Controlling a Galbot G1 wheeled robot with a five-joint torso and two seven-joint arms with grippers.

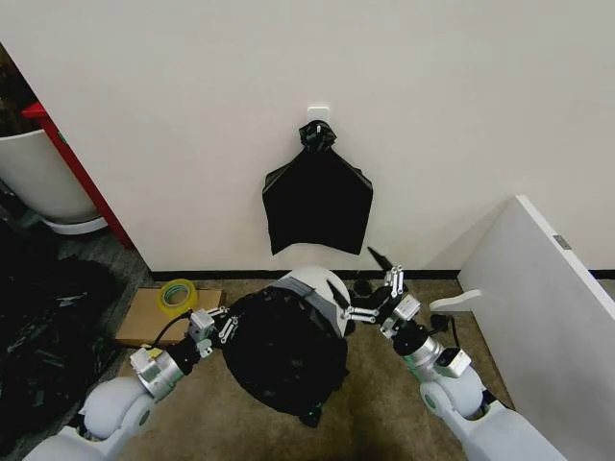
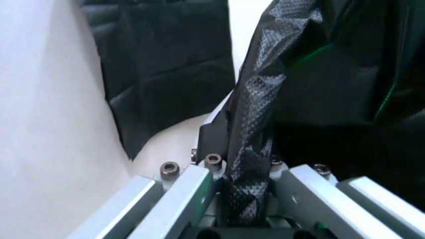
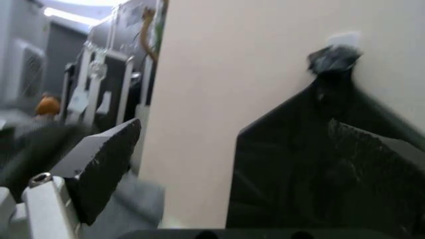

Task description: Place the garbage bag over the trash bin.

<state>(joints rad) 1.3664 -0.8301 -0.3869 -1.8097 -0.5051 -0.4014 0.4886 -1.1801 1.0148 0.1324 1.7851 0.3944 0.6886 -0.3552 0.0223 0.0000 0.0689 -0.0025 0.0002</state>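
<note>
While the bag drapes the bin, both arms reach in from either side, close to the wall.

Bin point(image 1: 322, 286): white, just ahead of and between the two grippers; a strip of rim and upper wall shows on the side nearest the right gripper.

Bag point(image 1: 283, 348): glossy black film, covering most of the bin's top and near side, its lower folds hanging down toward the floor. In the left wrist view the film point(image 2: 319, 74) bulges just beyond the fingers.

Left gripper point(image 1: 223, 325): at the bag's left edge, clamped on a pinched fold of film point(image 2: 251, 149) that runs up between its closed fingers point(image 2: 182, 199).

Right gripper point(image 1: 367, 286): just right of the bin's bare rim, spread wide with nothing between its fingers; one black fingertip point(image 1: 379, 257) points up toward the wall, the other point(image 1: 337, 293) hovers above the rim. In its wrist view the two fingers point(image 3: 106, 164) stand well apart.

Wall point(image 1: 192, 125): straight ahead of both grippers, its dark skirting just behind the bin.

Bundle point(image 1: 317, 197): flat and black, hanging from a wall hook point(image 1: 318, 113) above and beyond the bin.

Panel point(image 1: 538, 317): white, slanting in close on the right arm's outer side; little room there.

Board point(image 1: 159, 312): cardboard, on the floor just beyond the left gripper, with a tape roll point(image 1: 177, 295) on it.

Floor point(image 1: 240, 423): open brown carpet beneath the arms, nearer the robot.
</note>
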